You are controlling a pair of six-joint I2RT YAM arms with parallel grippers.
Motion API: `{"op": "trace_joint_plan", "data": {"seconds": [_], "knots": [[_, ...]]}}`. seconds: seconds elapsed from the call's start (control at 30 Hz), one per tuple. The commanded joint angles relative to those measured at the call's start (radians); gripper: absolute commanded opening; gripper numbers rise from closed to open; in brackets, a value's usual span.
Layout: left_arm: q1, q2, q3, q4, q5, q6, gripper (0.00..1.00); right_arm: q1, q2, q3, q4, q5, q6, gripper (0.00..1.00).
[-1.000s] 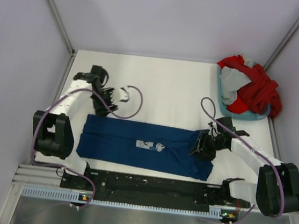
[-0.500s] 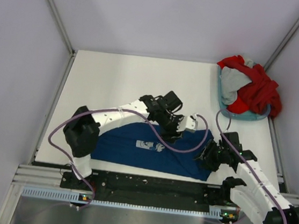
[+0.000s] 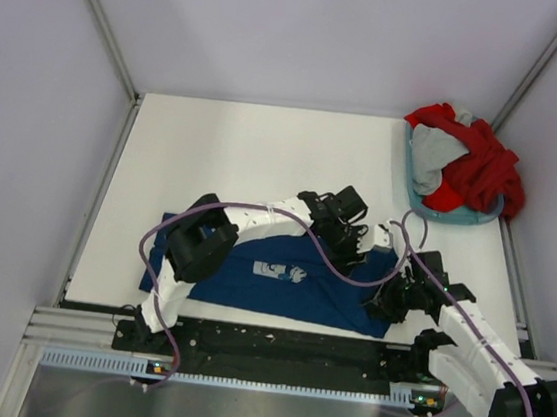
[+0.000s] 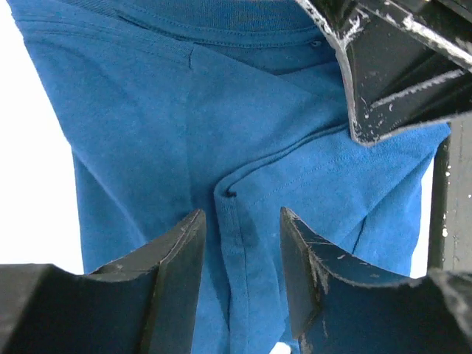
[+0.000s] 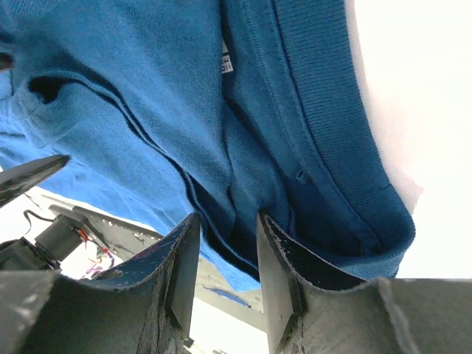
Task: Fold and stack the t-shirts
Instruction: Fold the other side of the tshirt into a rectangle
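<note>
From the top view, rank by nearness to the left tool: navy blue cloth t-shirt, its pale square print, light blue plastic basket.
1. Navy blue cloth t-shirt, beneath the left tool.
2. Light blue plastic basket, far right.
3. Pale square print, leftward.

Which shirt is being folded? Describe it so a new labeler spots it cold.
On the white table, look along its near edge: the navy t-shirt lies spread there. It alone lies out on the table and carries a small pale print; the red and grey shirts are heaped in the basket at the far right corner.
</note>
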Motion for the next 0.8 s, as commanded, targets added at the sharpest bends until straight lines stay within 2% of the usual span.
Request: {"op": "trace_joint_plan", "data": {"seconds": [0.0,0.1,0.17,0.33,0.4,0.6,0.77], "knots": [[-0.023,0.026,0.044,0.021,-0.023,-0.014,0.49,0.007,-0.008,-0.040,0.030,-0.017,0.006,0.36],[-0.025,0.034,0.042,0.024,-0.026,0.002,0.49,0.007,-0.013,-0.038,0.035,-0.017,0.004,0.28],[-0.029,0.043,0.042,0.025,-0.051,0.006,0.45,0.008,-0.013,-0.038,0.038,-0.020,0.003,0.21],[-0.029,0.049,0.048,-0.005,-0.014,0.017,0.10,0.007,-0.010,-0.031,0.041,-0.030,-0.002,0.07],[-0.029,0.031,0.047,-0.025,0.009,0.025,0.00,0.008,-0.010,-0.026,0.039,-0.033,-0.006,0.02],[-0.022,-0.035,0.052,-0.059,0.006,0.005,0.00,0.007,-0.008,0.011,0.015,-0.040,-0.023,0.00],[0.001,-0.160,-0.024,-0.048,0.049,-0.049,0.00,0.008,-0.017,0.086,-0.076,-0.037,-0.072,0.00]]}}
